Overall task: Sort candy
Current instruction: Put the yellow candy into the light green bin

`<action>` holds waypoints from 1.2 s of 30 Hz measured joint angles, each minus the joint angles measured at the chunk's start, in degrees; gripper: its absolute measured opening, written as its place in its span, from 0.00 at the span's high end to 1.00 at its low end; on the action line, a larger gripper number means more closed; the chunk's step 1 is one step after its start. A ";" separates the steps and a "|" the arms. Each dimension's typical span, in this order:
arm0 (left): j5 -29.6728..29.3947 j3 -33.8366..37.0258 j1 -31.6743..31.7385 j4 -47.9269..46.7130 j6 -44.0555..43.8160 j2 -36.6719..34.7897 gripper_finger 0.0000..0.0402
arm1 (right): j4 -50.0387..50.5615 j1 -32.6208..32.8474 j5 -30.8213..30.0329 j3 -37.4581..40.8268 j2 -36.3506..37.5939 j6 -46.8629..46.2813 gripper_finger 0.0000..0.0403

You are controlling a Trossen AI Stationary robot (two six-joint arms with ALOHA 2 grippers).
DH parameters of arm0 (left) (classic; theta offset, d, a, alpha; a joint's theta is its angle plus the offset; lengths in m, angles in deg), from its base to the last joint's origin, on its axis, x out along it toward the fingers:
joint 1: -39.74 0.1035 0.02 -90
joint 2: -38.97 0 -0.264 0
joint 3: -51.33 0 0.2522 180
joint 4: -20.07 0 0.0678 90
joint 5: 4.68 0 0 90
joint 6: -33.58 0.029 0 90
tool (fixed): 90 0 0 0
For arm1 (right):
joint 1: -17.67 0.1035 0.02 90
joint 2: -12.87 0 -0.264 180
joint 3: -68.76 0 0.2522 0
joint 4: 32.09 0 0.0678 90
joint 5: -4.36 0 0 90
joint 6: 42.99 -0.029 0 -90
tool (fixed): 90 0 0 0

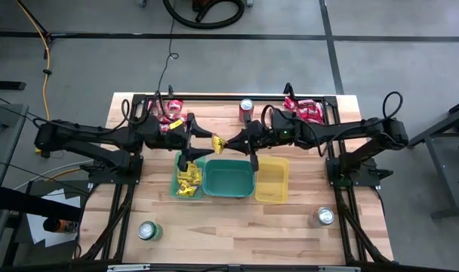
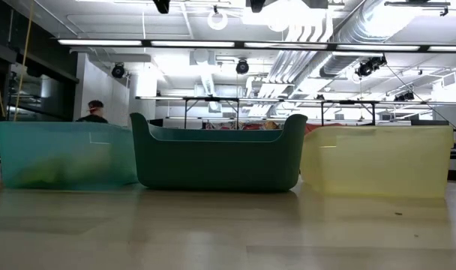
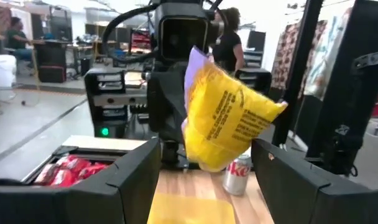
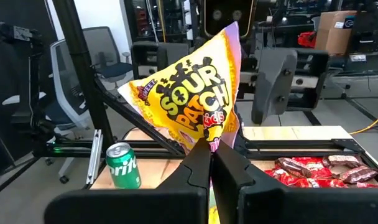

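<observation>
A yellow candy packet (image 4: pixel 189 99) hangs in the air just behind the left part of the green bin (image 1: pixel 229 180). My right gripper (image 1: pixel 235 142) is shut on it, reaching in level from the table's right. Facing it from the left, my left gripper (image 1: pixel 207 140) is open. Its two fingers (image 3: pixel 136 171) stand on either side of the packet's free end (image 3: pixel 229 118) without touching it. More yellow packets (image 1: pixel 187 180) lie in the teal bin. Loose red candy (image 1: pixel 169 115) lies at the far left, red candy (image 1: pixel 303 111) at the far right. My right gripper pinches the packet's end edge (image 4: pixel 209 142) between its two shut fingers. The fingers come level from the table's right. The packet is lifted clear and sticks out past the fingertips toward my left gripper, its printed face to the right wrist camera.
A yellow bin (image 1: pixel 272 180) stands right of the green one; all three show side by side in the low view. Cans stand at the far middle (image 1: pixel 247 106), near left (image 1: pixel 148 230) and near right (image 1: pixel 324 217). People show in the room behind.
</observation>
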 joint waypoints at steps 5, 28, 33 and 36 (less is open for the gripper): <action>0.50 0.00 -0.04 1.71 0.00 1.13 0.44 | 0.00 0.02 -0.45 0.00 0.00 -0.02 1.00; -1.62 0.02 0.70 -16.92 0.40 -8.57 0.99 | 10.55 -0.13 -15.55 0.02 9.35 4.31 0.41; -5.09 0.00 0.70 -30.63 -0.13 -15.23 1.00 | 19.06 -0.13 -20.71 0.02 14.36 4.50 0.39; -6.56 0.00 0.70 -40.91 -3.13 -16.70 1.00 | 22.62 -0.13 -22.22 0.02 16.30 4.29 0.39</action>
